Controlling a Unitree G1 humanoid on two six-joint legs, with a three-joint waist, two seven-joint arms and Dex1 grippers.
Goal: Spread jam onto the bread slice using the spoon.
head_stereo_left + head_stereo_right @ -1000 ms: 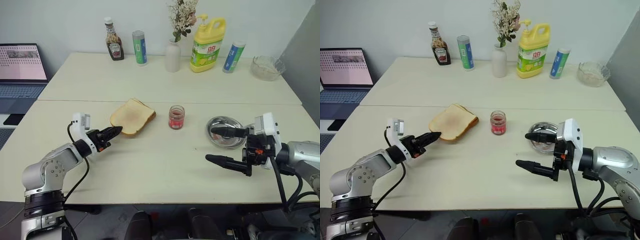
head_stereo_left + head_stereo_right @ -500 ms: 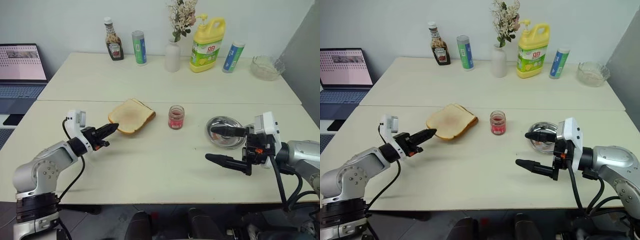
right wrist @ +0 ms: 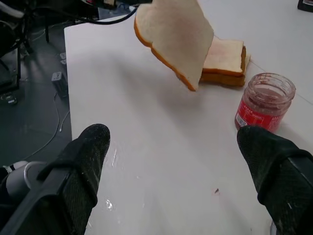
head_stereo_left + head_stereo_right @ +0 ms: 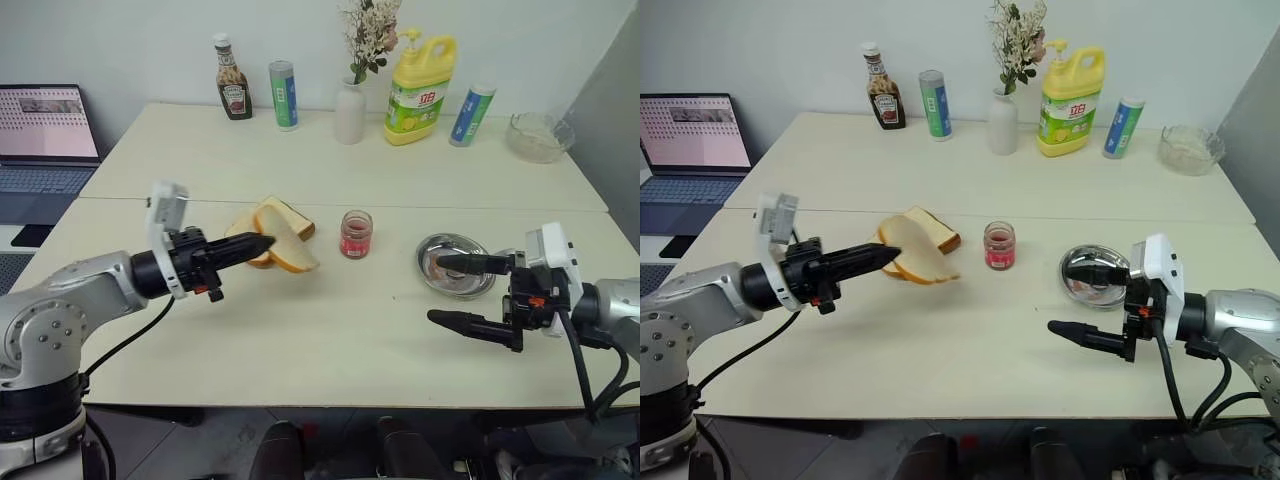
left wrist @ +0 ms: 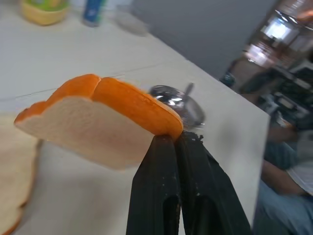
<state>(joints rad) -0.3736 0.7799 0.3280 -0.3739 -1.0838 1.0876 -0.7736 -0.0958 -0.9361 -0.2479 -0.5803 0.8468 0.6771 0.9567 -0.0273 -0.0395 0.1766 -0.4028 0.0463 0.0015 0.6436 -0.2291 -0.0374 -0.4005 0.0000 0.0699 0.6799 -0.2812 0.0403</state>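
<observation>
Bread slice [image 4: 288, 243] newly lifted, jam [image 4: 354, 235] beside

Four cameras: a head stereo pair and one on each wrist
The head pair looks forward and down over the table [image 4: 330, 330]; the left wrist camera sits close behind the lifted bread slice [image 5: 93, 122], facing the steel dish [image 5: 178, 100]; the right wrist camera faces that slice and the jam jar [image 3: 264, 100] from farther off
</observation>
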